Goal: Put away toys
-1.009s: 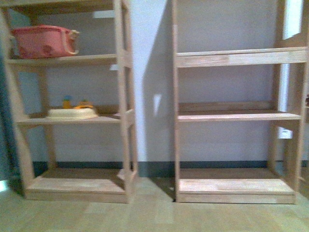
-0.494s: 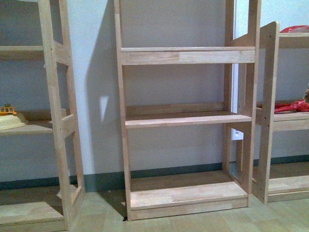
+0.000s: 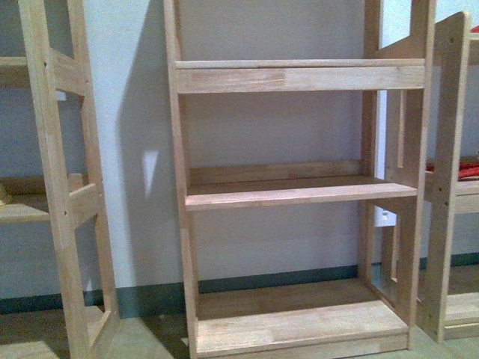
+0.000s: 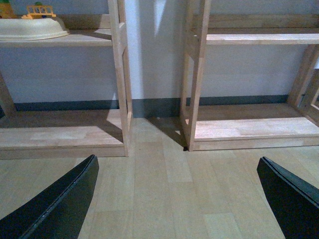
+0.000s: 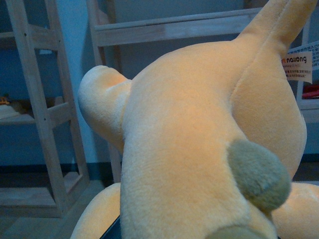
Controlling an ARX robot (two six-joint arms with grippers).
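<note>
The plush animal (image 5: 189,139), orange-yellow with a grey-green round patch (image 5: 259,174) and a white tag (image 5: 298,67), fills the right wrist view. My right gripper is shut on it, and only a dark sliver of one finger (image 5: 113,231) shows under the plush. My left gripper (image 4: 174,199) is open and holds nothing. Its two black fingers (image 4: 60,204) stand wide apart over the pale wood floor, short of two shelf units. Neither arm nor the plush shows in the front view.
A bare wooden shelf unit (image 3: 296,194) stands straight ahead against the white wall. Another unit (image 3: 52,187) is on its left. A third unit (image 3: 449,187) on the right holds something red (image 3: 468,170). A cream basin (image 4: 30,30) sits on a shelf in the left wrist view.
The front view has swung right and come closer. The pink basket and cream basin have left it, and the bare middle unit now fills the frame.
</note>
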